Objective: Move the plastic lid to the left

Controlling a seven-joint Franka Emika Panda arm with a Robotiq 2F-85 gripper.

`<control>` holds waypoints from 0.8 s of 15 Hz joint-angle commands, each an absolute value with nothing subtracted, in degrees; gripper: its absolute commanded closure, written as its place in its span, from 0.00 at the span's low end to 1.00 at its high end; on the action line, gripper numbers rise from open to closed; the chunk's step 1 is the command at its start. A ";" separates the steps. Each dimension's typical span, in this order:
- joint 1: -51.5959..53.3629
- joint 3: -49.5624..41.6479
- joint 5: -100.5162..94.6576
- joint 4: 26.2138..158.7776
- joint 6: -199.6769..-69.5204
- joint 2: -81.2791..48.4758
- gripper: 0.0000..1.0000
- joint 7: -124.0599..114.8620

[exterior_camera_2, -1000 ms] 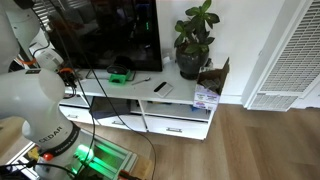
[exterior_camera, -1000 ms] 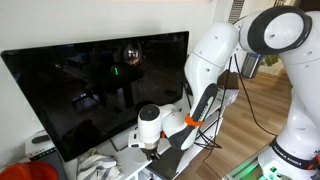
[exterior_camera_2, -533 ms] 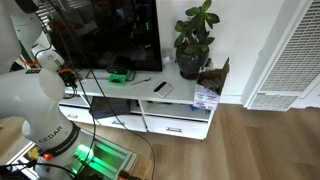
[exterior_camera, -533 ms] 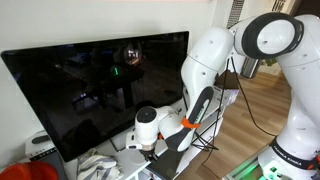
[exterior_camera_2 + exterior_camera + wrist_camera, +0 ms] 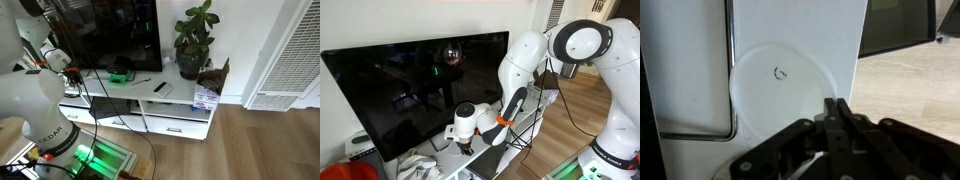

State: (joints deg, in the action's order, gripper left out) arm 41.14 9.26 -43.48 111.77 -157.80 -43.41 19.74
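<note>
In the wrist view the clear round plastic lid (image 5: 780, 95) lies on the white cabinet top (image 5: 685, 60); it has a small mark near its middle. My gripper (image 5: 837, 106) is shut, its fingertips pressed together at the lid's right rim, apparently pinching it. In both exterior views the gripper (image 5: 467, 147) (image 5: 72, 88) hangs low over the white TV cabinet beside the big black screen. The lid itself shows faintly in only one exterior view.
A thin metal wire (image 5: 730, 70) runs along the lid's left side. The cabinet edge and wooden floor (image 5: 910, 85) lie just right of the lid. The TV (image 5: 410, 85), a potted plant (image 5: 195, 40), a remote (image 5: 160, 87) and a green object (image 5: 121, 77) stand on the cabinet.
The arm's wrist has shifted slightly up and to the left in the exterior view, and the upper arm has leaned in further. The cabinet objects have not moved.
</note>
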 commanded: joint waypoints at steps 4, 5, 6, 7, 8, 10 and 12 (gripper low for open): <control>38.70 11.29 -43.52 106.52 -160.83 -50.19 0.99 19.75; 38.83 11.17 -43.63 105.94 -161.36 -50.96 0.99 19.48; 38.85 11.14 -43.77 105.38 -161.88 -51.61 0.99 19.37; 38.68 11.27 -43.61 104.88 -162.10 -52.24 0.99 19.52; 38.55 11.40 -43.46 104.42 -162.19 -52.82 0.99 19.75; 39.57 9.99 -44.36 103.08 -163.10 -53.94 0.99 18.61; 39.23 9.99 -44.27 102.12 -163.85 -54.91 0.99 18.99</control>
